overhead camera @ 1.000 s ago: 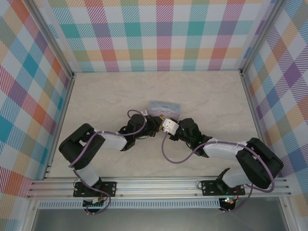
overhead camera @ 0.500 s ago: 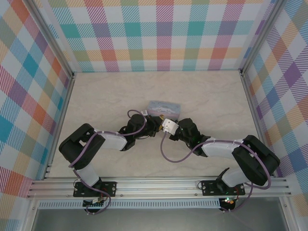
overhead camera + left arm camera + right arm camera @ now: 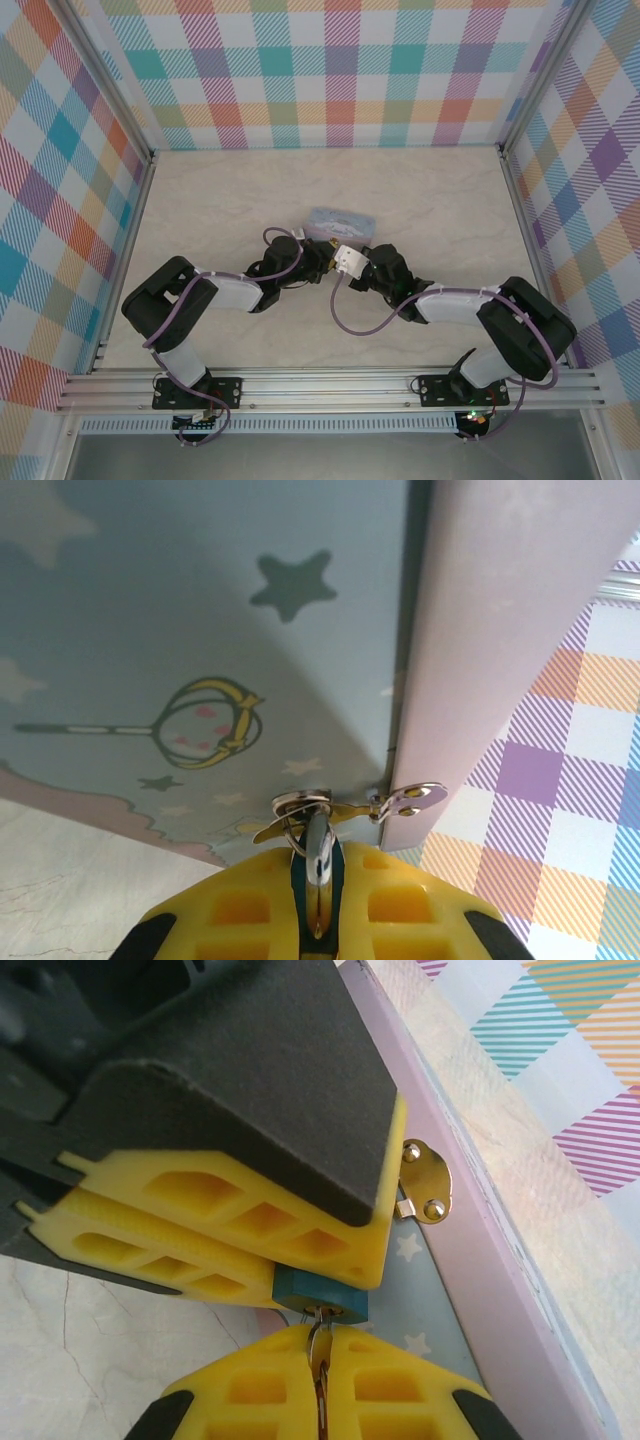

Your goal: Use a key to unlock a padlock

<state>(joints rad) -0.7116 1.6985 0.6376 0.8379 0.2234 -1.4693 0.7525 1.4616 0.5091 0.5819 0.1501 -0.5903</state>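
In the right wrist view the small blue padlock is clamped between the left gripper's yellow fingers. A thin metal key enters the padlock's underside, and my right gripper is shut on it. In the left wrist view my left gripper is shut on the padlock, whose shackle passes through the hasp of the pale-blue tin. From above, the left gripper and right gripper meet tip to tip at the tin's near side.
The tin's pink lid edge and brass hasp plate lie just behind both grippers. Plaid walls enclose the pale tabletop on three sides. A purple cable loops under the right arm.
My right gripper has closed its fingers onto the key, and its arm has edged slightly left toward the padlock. The left gripper has kept still, holding the padlock.
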